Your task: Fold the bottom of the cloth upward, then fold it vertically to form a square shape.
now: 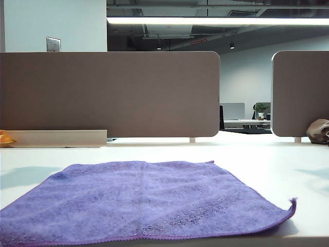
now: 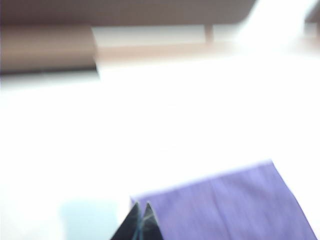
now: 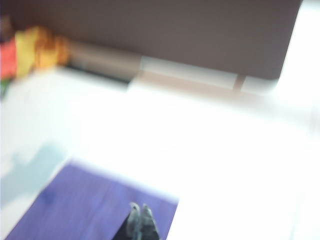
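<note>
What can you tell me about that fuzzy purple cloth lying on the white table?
The fuzzy purple cloth looks like soft microfibre, roughly square, with a darker stitched hem. It lies spread flat and unfolded on the white table, its near right corner curling up slightly. Nothing visibly touches it: the left gripper and right gripper, both shut, hang above its far corners in their blurred wrist views.

Purple cloth [image 1: 144,203] flat and unfolded on the white table [image 1: 257,154], near edge at the frame bottom, right front corner curled up slightly. Brown divider panels [image 1: 110,92] stand behind. Brown-grey lumpy object [image 1: 318,131] at far right table edge, orange item [image 1: 5,139] at far left. No grippers or arms visible.
</note>
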`<state>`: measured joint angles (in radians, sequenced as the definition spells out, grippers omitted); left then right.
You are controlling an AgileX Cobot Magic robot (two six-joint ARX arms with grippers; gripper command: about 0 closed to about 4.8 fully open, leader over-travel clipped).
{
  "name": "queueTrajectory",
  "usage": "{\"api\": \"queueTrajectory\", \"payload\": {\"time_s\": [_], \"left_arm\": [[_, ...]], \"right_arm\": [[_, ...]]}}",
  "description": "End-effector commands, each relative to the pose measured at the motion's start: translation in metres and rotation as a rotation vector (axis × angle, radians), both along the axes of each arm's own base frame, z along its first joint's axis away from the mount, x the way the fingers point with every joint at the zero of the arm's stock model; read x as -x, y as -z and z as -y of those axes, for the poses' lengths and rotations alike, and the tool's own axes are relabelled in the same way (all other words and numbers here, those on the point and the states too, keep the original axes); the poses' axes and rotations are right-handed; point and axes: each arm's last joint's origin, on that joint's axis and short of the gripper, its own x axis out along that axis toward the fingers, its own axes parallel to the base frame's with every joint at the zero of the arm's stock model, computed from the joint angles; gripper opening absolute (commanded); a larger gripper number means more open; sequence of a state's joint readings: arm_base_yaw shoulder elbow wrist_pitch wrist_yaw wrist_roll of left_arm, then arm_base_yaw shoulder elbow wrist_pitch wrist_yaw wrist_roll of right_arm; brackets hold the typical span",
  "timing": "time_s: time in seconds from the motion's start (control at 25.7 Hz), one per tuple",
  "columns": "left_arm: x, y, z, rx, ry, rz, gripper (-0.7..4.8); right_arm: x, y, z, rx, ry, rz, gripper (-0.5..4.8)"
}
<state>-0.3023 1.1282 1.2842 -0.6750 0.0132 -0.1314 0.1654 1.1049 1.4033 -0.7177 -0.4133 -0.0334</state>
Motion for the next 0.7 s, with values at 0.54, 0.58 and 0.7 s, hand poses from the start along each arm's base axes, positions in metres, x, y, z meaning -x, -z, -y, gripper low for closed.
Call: {"api": "queueTrajectory", "payload": {"time_s": [0.54,0.58,0.7], "left_arm": [[0.044,0.123,-0.001,0.107,0.113,-0.781,-0.01],[0.053,0.126,-0.002,0.126,0.109,-0.773,-0.01],[0.073,0.132,-0.005,0.188,0.089,-0.724,-0.01]], "right_arm": [[0.030,0.164,-0.061,0.287,-0.313,-0.765,0.21],[0.034,0.168,-0.061,0.287,-0.306,-0.765,0.21],[0.045,0.180,-0.059,0.255,-0.277,-0.761,0.21]]}}
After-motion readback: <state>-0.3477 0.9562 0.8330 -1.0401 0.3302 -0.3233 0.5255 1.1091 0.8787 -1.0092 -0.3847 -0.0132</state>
